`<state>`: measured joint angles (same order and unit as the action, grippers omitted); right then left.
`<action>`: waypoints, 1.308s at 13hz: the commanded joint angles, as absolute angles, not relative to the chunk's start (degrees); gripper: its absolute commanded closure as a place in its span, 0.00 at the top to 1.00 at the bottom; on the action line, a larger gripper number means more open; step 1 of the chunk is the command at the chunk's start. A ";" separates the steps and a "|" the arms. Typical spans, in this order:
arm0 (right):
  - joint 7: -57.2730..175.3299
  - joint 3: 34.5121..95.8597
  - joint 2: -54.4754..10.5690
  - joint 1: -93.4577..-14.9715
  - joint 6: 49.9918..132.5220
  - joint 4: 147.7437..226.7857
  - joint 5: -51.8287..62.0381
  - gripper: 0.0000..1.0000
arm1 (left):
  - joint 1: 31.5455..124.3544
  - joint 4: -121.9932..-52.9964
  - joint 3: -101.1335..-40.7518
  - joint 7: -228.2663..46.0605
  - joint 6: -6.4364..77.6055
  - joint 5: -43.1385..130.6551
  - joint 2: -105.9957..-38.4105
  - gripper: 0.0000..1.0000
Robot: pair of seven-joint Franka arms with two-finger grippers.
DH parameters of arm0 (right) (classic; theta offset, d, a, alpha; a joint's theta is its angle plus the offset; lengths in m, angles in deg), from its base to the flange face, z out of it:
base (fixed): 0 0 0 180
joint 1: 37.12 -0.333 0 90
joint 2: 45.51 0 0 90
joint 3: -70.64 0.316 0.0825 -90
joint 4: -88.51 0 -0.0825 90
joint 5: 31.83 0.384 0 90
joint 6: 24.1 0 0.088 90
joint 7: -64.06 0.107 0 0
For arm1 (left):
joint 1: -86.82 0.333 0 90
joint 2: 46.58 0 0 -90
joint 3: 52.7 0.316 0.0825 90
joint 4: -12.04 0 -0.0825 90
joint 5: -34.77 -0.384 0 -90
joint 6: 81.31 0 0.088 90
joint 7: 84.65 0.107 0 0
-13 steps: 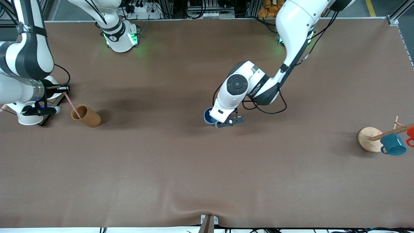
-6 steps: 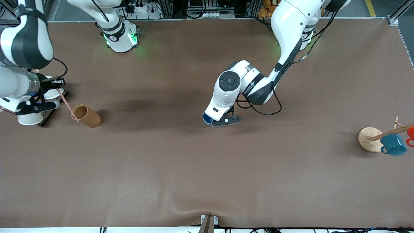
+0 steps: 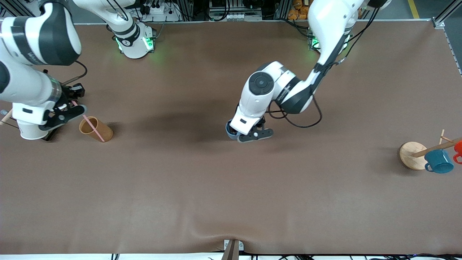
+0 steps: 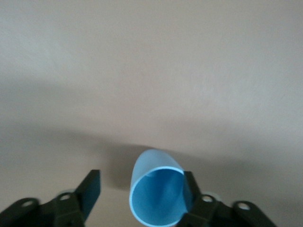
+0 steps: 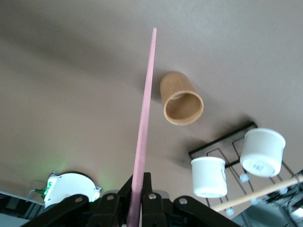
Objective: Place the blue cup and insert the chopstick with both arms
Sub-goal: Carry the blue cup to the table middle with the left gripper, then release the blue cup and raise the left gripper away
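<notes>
Near the table's middle, the left gripper [image 3: 249, 134] stood with jaws spread around the blue cup [image 4: 157, 194], a smooth, matte, slightly tapered tumbler apparently just set down on the brown mat [image 3: 231, 187]. Toward the right arm's end, the right gripper [image 3: 68, 106] pinched the thin, straight pale-pink chopstick [image 5: 144, 118] over the brown cylindrical holder [image 3: 96, 129]. Next, I judged, the left should lift clear while the stick's tip is lined up with an opening.

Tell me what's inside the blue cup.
Nothing that shows: the blue cup looks empty where the left wrist view sees in, between the open left gripper; its bottom is in frame. The right gripper holds the chopstick.
</notes>
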<state>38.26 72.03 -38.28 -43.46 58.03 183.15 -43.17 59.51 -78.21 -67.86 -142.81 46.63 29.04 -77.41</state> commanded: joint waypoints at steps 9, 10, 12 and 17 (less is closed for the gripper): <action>34.97 71.60 -27.68 -69.60 59.40 171.50 -47.29 0.00 | 78.81 -78.93 -68.08 -136.71 28.82 27.82 -60.39 1.00; 37.32 71.51 -26.18 -72.59 59.40 169.82 -48.52 0.00 | 79.70 -78.14 -68.09 -133.38 28.38 27.91 -59.51 1.00; 39.01 71.60 -23.55 -77.78 59.57 167.36 -52.47 0.00 | 79.97 -75.34 -68.00 -130.98 24.62 28.17 -59.06 1.00; 35.42 71.60 -18.35 -82.38 66.41 163.56 -56.78 0.00 | 82.16 -69.26 -68.00 -122.48 13.97 27.57 -57.67 1.00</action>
